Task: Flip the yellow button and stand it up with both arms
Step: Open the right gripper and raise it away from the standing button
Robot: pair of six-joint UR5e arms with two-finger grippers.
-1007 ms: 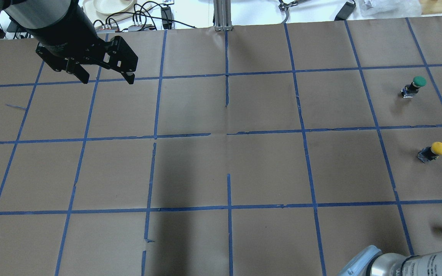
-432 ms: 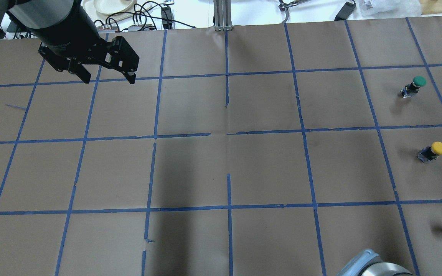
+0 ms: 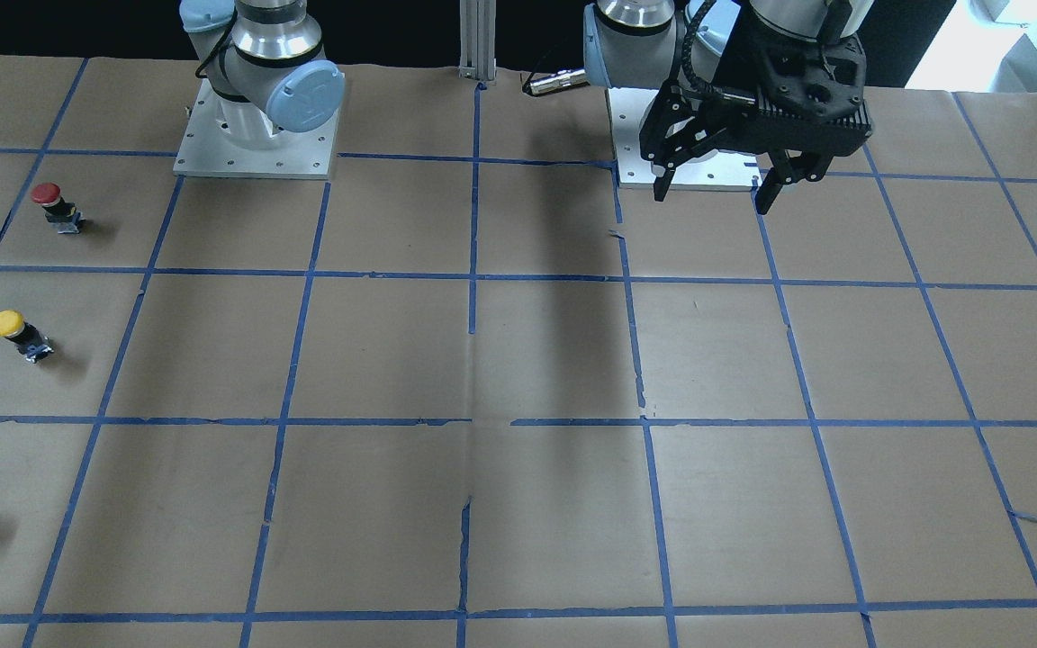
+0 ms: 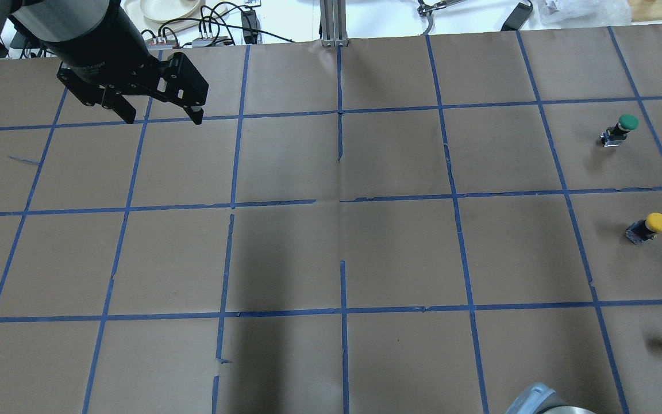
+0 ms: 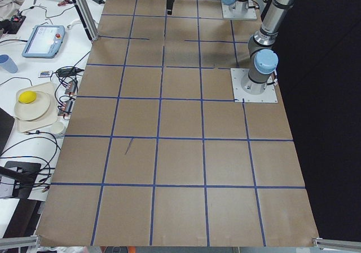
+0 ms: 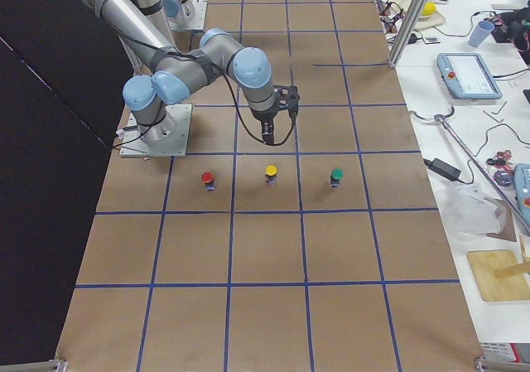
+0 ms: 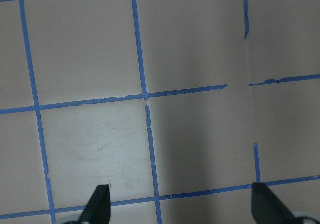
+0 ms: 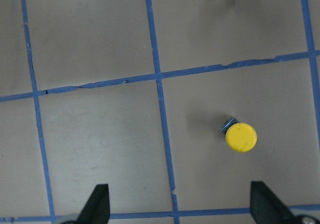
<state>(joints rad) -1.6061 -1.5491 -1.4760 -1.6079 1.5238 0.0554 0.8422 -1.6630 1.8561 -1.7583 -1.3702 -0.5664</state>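
Right wrist-mounted view shows the right gripper (image 8: 179, 185) spread wide, empty, near the upright yellow button (image 8: 240, 136); overhead crops that gripper.

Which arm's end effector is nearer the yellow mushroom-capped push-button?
Right. The right end effector hovers close by the yellow mushroom-capped push-button; the left end effector hangs far across the table.
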